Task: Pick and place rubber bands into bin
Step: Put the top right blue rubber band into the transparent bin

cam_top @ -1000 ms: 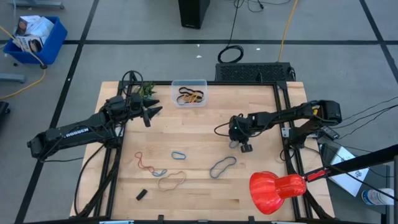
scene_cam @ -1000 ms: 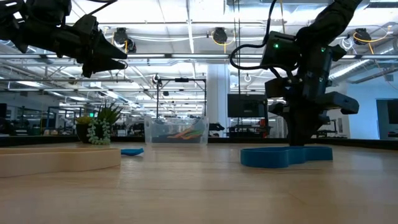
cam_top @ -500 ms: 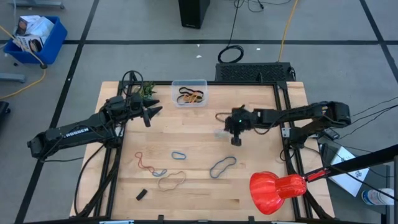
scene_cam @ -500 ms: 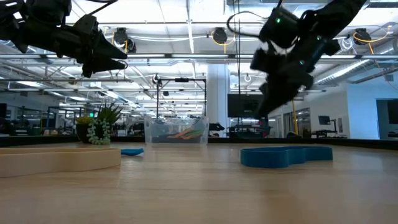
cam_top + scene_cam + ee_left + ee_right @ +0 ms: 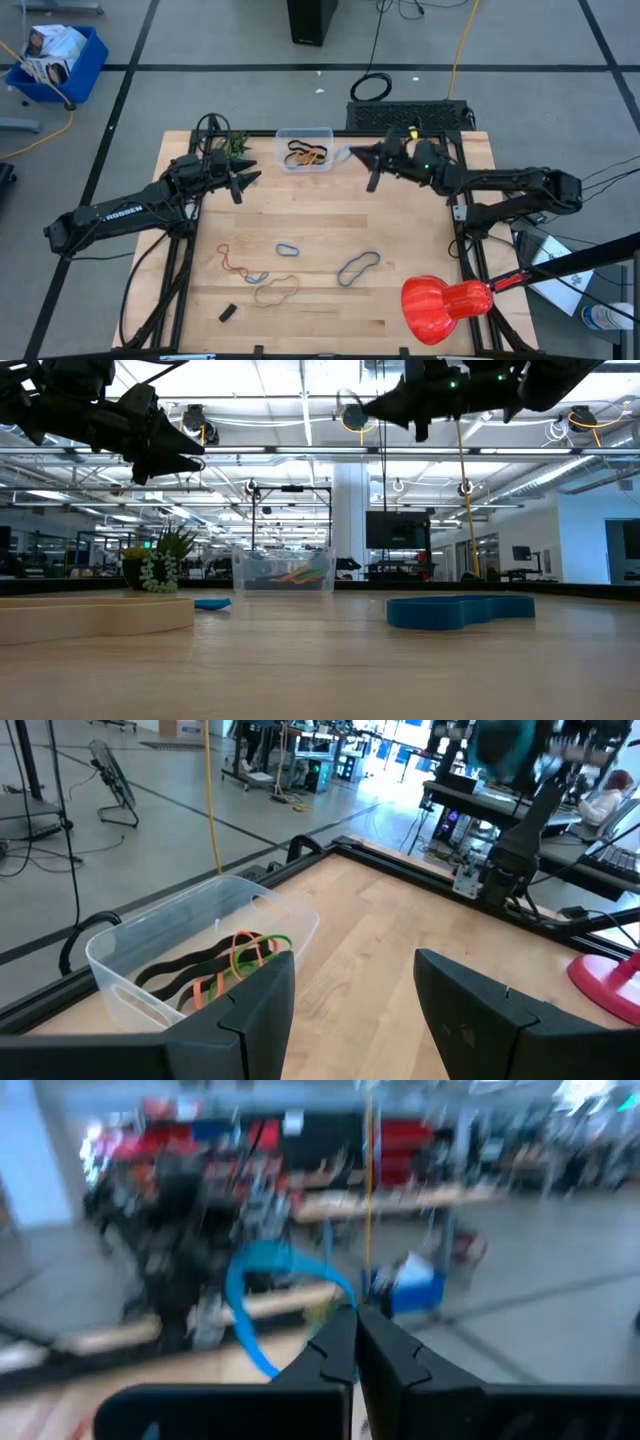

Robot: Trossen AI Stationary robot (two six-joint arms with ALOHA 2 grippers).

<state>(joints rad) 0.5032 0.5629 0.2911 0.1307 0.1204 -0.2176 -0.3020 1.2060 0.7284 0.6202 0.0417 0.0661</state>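
Right gripper (image 5: 362, 158): was raised above the table's far edge, just right of the bin; its fingers (image 5: 345, 1342) were pinched together on a blue rubber band (image 5: 270, 1295), which hung as a loop in front of them in the right wrist view.
Left gripper (image 5: 250, 178): hovered above the table to the left of the bin, pointing toward it; its fingers (image 5: 255, 1005) stood apart with nothing between them.
Bin (image 5: 326, 135): one clear tub at the far edge of the table, near the middle; in the left wrist view (image 5: 118, 942) it sat just ahead of the left fingers.
Bands in the bin (image 5: 215, 965): a small tangle of black, orange and green loops; the exact count could not be told.
Bands on the table: four loops on the near half, namely one red (image 5: 232, 260), one light blue (image 5: 288, 248), one tan (image 5: 275, 291) and one blue (image 5: 358, 267); a further small pale piece (image 5: 256, 276) lay between the red and tan ones.
Small black block (image 5: 227, 312): one, near the front left of the table.
Plant (image 5: 236, 146): one small green sprig at the far left, close to the left arm.
Red lamp-like object (image 5: 445, 306): one, at the front right corner.
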